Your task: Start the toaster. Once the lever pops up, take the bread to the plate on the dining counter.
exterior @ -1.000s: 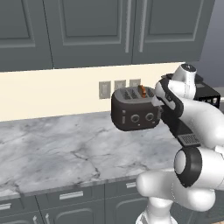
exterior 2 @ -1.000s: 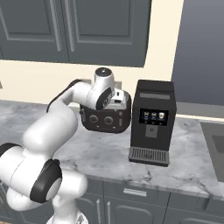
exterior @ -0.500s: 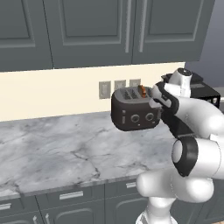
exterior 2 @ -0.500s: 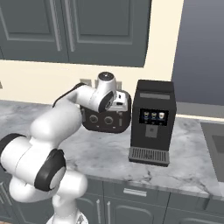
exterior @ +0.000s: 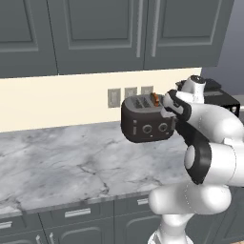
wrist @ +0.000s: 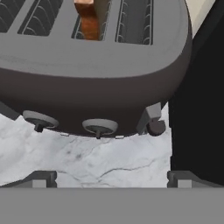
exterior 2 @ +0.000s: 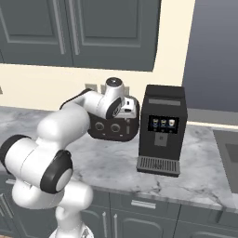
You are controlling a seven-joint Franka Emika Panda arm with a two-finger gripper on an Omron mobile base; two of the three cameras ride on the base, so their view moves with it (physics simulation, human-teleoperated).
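My jaws stand wide apart in front of the toaster (wrist: 94, 83), not yet lined up to push its lever (wrist: 152, 114) down; bread (wrist: 89, 17) waits in a slot.

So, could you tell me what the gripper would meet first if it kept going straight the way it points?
Probably the marble worktop just before the toaster's front, near the lever; depth is unclear.

toaster (wrist: 96, 83) hard beside coffee machine (exterior 2: 162, 128) (tight gap)
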